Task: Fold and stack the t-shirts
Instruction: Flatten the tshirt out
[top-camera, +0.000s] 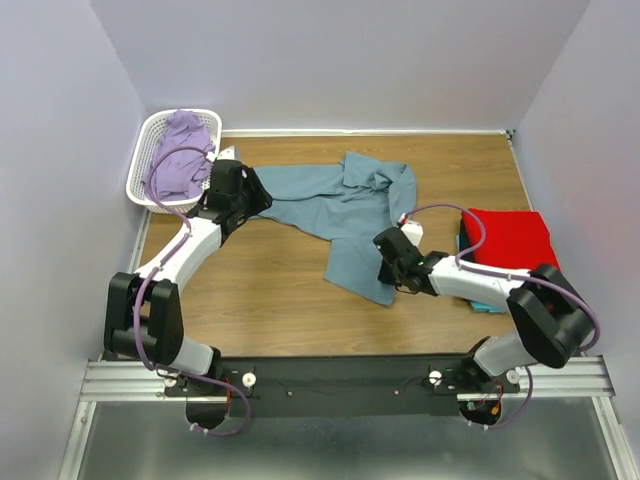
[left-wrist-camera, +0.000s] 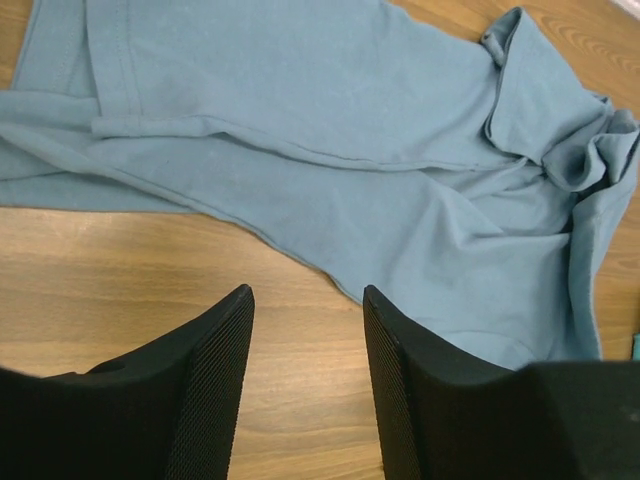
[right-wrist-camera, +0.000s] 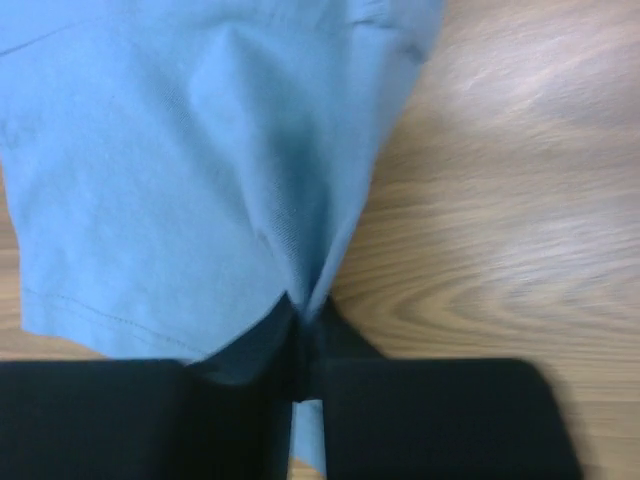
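Right gripper (right-wrist-camera: 300, 335) clamped on blue-grey shirt (top-camera: 335, 205) at near hem corner. Left gripper (left-wrist-camera: 307, 298) open, empty, just short of shirt's left edge; shirt runs diagonally between them.

I'm running a robot lab test cell here, not a home. Plain pale walls (top-camera: 60, 120) box in a wood-grain worktop (top-camera: 260, 310) on three sides. Two cabled arms (top-camera: 185, 245) are bolted to an aluminium rail (top-camera: 580, 378) along the bottom of the frame. A blue-grey t-shirt (top-camera: 340, 210), a purple garment in a white basket (top-camera: 140, 172) at upper left and a folded red cloth at right are the staged laundry.
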